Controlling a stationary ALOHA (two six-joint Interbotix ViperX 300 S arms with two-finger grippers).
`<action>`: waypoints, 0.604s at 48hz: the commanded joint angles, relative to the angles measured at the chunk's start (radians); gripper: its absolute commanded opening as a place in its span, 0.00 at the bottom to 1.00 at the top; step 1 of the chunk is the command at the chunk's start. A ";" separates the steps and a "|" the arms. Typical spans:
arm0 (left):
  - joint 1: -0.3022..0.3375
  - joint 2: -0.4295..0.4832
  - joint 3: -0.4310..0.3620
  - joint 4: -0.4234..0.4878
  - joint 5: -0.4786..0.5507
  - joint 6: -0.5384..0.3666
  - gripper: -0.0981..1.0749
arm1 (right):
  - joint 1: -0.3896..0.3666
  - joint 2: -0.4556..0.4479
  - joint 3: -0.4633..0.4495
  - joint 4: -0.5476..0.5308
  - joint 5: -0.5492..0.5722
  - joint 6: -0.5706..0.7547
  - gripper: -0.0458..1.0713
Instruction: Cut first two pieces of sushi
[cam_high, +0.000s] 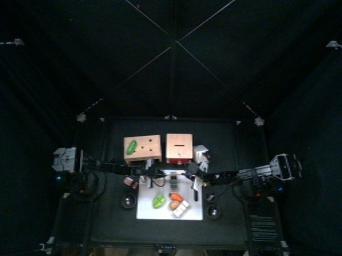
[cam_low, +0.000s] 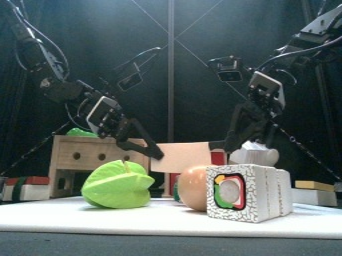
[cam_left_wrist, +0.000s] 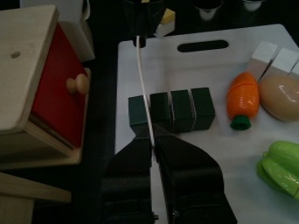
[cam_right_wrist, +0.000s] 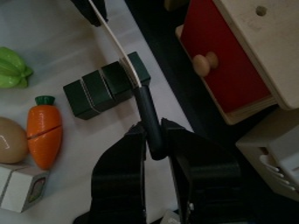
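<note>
Left black arm enters from the left of the top view, elbow raised, forearm angled down toward frame centre. Its black two-jawed left gripper (cam_left_wrist: 155, 162) has the jaws pressed together around a thin white blade-like strip (cam_left_wrist: 140, 83) that runs up the middle of the left wrist view. Right black arm comes in from the right, forearm sloping down to centre. Its black two-jawed right gripper (cam_right_wrist: 162, 149) clamps a black handle (cam_right_wrist: 145, 109).

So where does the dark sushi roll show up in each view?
Top: upper middle of the white cutting board.
Front: not visible.
Left wrist: sushi roll at centre on the white cutting board.
Right wrist: upper middle.
Shared landmark: the carrot lies beside it.
</note>
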 joint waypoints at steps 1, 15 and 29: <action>-0.035 -0.002 0.003 -0.005 0.003 0.000 0.39 | -0.015 -0.011 -0.005 0.014 0.020 0.008 0.39; -0.040 0.006 0.003 -0.011 0.003 0.000 0.39 | -0.006 0.002 0.000 0.029 0.020 0.008 0.39; -0.043 0.012 0.006 -0.012 0.003 -0.002 0.39 | 0.003 0.021 -0.002 0.041 0.020 0.008 0.39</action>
